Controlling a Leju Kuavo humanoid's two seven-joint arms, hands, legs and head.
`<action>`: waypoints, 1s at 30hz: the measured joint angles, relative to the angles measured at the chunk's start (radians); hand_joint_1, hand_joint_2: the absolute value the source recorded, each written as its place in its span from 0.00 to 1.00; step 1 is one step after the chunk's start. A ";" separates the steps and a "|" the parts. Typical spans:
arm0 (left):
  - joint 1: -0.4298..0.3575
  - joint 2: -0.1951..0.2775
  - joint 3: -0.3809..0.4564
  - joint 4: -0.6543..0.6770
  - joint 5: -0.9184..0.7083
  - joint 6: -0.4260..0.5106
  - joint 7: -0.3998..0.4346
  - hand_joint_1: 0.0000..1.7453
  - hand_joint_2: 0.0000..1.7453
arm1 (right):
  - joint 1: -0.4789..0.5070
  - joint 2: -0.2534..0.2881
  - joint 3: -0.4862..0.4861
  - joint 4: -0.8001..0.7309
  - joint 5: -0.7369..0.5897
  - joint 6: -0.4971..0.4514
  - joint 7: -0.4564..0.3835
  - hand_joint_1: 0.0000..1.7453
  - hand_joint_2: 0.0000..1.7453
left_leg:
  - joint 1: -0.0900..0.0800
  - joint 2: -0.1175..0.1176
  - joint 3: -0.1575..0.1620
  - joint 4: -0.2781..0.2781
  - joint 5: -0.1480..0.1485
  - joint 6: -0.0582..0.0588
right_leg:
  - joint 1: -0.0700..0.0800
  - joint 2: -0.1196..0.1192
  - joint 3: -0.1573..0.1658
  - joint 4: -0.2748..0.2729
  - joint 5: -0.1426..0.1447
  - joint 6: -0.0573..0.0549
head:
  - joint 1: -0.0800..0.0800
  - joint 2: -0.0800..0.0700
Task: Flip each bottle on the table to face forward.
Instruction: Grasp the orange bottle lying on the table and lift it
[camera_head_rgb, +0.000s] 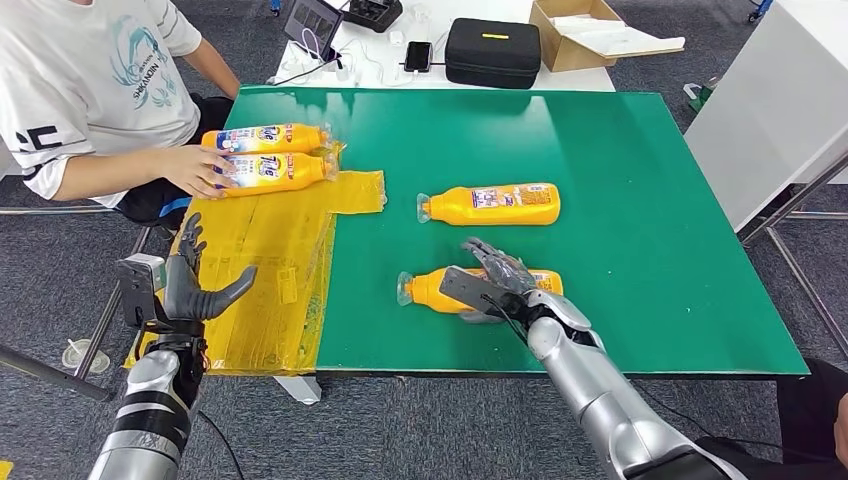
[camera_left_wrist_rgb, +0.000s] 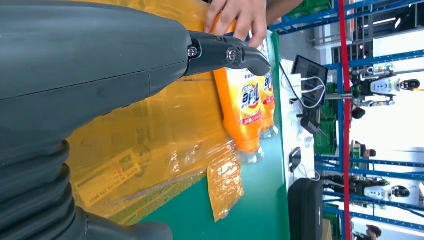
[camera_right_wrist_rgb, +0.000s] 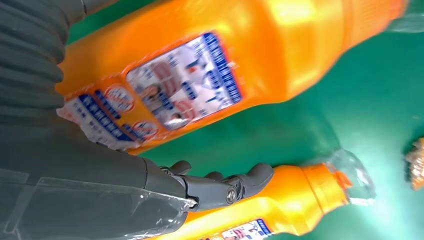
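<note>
While the left hand (camera_head_rgb: 190, 285) hovers spread, the right hand (camera_head_rgb: 495, 280) lies fingers-apart atop the nearest bottle (camera_head_rgb: 432, 288).

Silver segmented arms; left hand (camera_head_rgb: 190, 285) and right hand (camera_head_rgb: 497, 283) dark grey, with grey ribbed wrist covers and visible finger-pivot screws.

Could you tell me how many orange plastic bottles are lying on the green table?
4. Two lie side by side on the yellow plastic sheet, far bottle and near bottle, under a person's hand; one mid-table; one under the right hand, nearest bottle.
</note>
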 joint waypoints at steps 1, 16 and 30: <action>-0.002 0.000 0.001 0.004 -0.001 -0.002 0.000 0.00 1.00 | -0.008 -0.008 0.007 0.007 0.003 0.013 0.000 0.00 1.00 | 0.000 0.000 0.000 0.000 0.000 0.000 | 0.000 0.000 0.000 0.000 0.000 0.000 | 0.000 0.000; -0.038 -0.004 0.008 0.077 -0.016 -0.002 0.000 0.00 1.00 | -0.084 -0.061 0.115 0.080 0.031 0.086 0.016 0.00 1.00 | 0.000 0.000 0.001 0.000 0.000 0.000 | 0.000 0.000 0.001 0.000 0.000 0.000 | 0.000 0.000; -0.055 -0.021 0.010 0.109 -0.004 -0.021 0.000 0.00 1.00 | -0.121 -0.092 0.184 0.108 0.005 0.148 0.005 1.00 1.00 | 0.000 0.000 0.002 0.000 0.000 0.000 | 0.000 0.000 0.003 0.000 0.000 0.000 | 0.000 0.000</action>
